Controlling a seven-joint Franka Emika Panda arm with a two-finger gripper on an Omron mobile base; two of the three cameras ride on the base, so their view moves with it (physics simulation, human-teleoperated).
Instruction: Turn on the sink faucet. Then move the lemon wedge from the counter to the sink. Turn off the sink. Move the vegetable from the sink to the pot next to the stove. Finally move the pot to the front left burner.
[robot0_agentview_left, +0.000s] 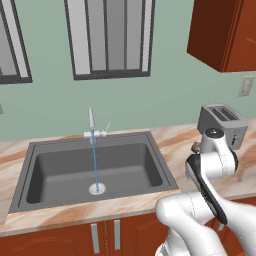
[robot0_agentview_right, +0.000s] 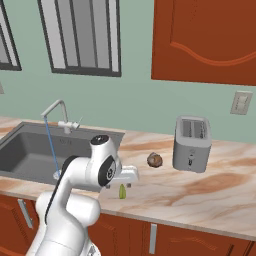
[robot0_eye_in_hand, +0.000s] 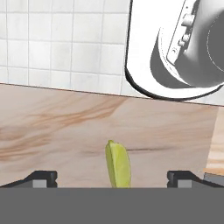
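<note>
Arm was folded low and reached forward-right; gripper (robot0_eye_in_hand: 112, 177) pointed down, jaws fully spread, nothing held.

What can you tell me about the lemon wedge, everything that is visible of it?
The lemon wedge is a small yellow-green slice with a curved back and a paler cut face, smooth and glossy. It lies on the marbled counter near the front edge, right of the sink, also seen in the right base view. In the hand view it sits midway between the open jaws of the gripper, and nothing grips it.
</note>
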